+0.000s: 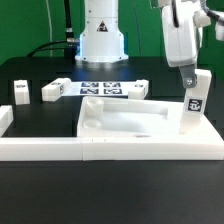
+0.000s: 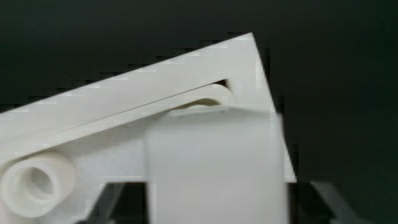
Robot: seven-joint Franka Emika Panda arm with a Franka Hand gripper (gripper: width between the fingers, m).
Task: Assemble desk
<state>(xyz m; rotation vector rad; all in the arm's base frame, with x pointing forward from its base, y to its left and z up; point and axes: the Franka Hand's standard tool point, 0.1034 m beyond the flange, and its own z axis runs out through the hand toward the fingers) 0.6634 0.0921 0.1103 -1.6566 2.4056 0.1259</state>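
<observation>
The white desk top, a shallow tray with a raised rim, lies at the table's front middle. My gripper reaches down at the exterior view's right and is shut on a white tagged leg. It holds the leg upright over the tray's right corner. In the wrist view the leg stands between my dark fingers, its end at the tray's corner, beside a round socket. Three more legs lie loose behind: two at the left, one in the middle.
The marker board lies flat behind the tray, before the robot's white base. A long low white border rail runs along the front and turns back at the exterior view's left. The table is black.
</observation>
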